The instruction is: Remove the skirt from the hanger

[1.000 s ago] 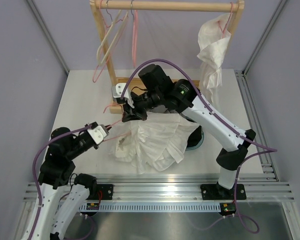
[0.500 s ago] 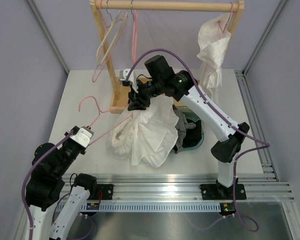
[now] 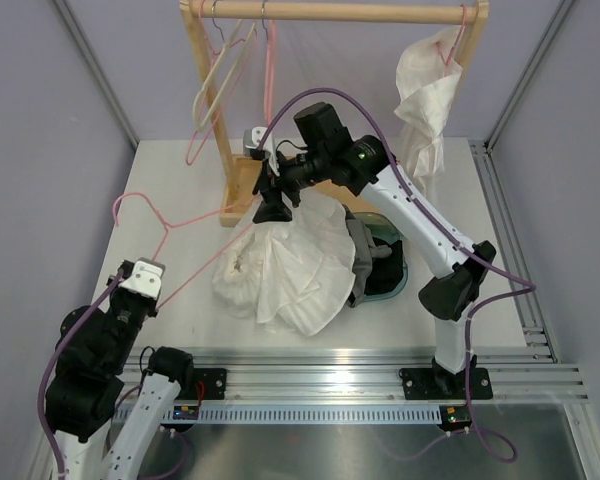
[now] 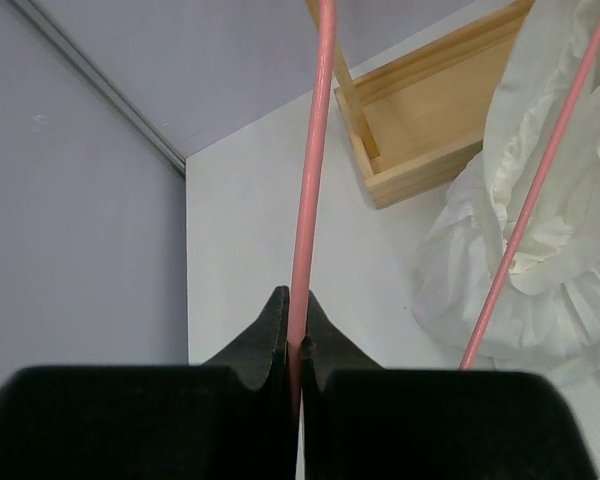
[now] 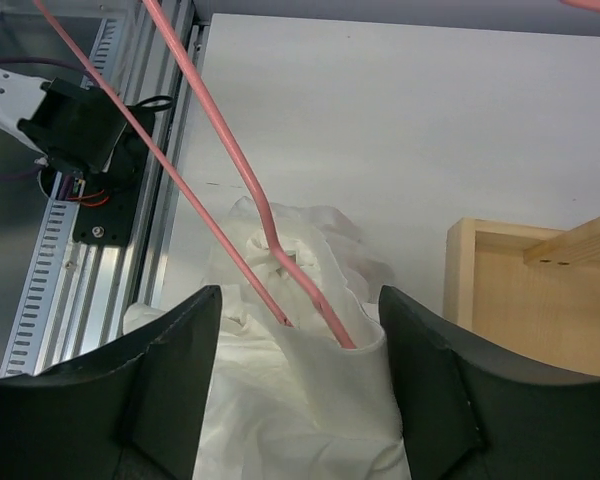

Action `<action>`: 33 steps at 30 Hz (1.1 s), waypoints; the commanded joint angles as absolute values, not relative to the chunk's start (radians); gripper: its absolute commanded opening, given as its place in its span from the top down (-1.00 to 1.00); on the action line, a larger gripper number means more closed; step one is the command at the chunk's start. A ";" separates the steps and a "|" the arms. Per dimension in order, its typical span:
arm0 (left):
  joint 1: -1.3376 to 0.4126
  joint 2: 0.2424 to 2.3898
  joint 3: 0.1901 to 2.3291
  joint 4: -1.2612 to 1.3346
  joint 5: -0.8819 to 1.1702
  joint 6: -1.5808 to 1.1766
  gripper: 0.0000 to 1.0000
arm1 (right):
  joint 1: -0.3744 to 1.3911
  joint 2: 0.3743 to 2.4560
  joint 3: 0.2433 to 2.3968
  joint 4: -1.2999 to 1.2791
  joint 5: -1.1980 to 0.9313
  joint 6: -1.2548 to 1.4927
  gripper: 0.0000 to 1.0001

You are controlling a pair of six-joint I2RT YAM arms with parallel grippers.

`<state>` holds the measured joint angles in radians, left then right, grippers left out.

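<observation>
Top external: white garment [image 3: 290,275] heaped mid-table, beside the grey cloth [image 3: 359,258] bunched at the teal tub's [image 3: 398,275] left rim | pink hanger [image 4: 310,200], its arms mostly bare, only the far end in white cloth | my right gripper [image 5: 300,300] spread wide above that cloth | my left gripper [image 4: 297,345] clamped on the hanger wire.

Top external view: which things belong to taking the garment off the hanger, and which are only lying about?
In the job: white ruffled garment; pink hanger in it; left end effector shut on the hanger; right end effector, open over it.
Lying about: grey fabric in teal tub; wooden rack; spare hangers; hanging white cloth.
</observation>
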<state>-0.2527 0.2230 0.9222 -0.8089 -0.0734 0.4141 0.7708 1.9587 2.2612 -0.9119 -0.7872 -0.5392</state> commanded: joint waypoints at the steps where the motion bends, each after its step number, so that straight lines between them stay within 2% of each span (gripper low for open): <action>1: -0.245 0.181 0.930 -0.589 -0.225 0.314 1.00 | 0.730 1.881 2.292 -0.943 -0.769 -0.515 -0.45; 2: -0.245 0.178 0.930 -0.588 -0.219 0.310 1.00 | 0.724 1.876 2.274 -0.946 -0.749 -0.532 -0.49; 3: -0.245 0.179 0.933 -0.588 -0.216 0.305 1.00 | 0.719 1.873 2.263 -0.953 -0.739 -0.547 -0.62; 6: -0.245 0.175 0.937 -0.588 -0.201 0.299 1.00 | 0.716 1.884 2.220 -0.982 -0.704 -0.629 -0.70; 9: -0.245 0.169 0.942 -0.588 -0.196 0.293 1.00 | 0.715 1.896 2.168 -0.997 -0.693 -0.706 -0.70; 16: -0.247 0.147 0.965 -0.606 -0.161 0.282 1.00 | 0.715 1.928 2.169 -1.034 -0.745 -0.741 -0.53; 19: -0.247 0.140 0.960 -0.598 -0.011 0.296 1.00 | 0.715 1.864 2.149 -1.017 -0.797 -0.742 -0.53; 20: -0.248 0.141 0.959 -0.601 0.099 0.305 1.00 | 0.715 1.846 2.143 -1.020 -0.834 -0.759 -0.54; 26: -0.247 0.195 0.954 -0.689 0.452 0.365 1.00 | 0.712 1.660 2.167 -1.273 -0.936 -1.034 -0.58; 33: -0.248 0.274 0.922 -0.681 0.667 0.393 1.00 | 0.698 1.424 2.125 -1.430 -0.891 -1.057 -0.58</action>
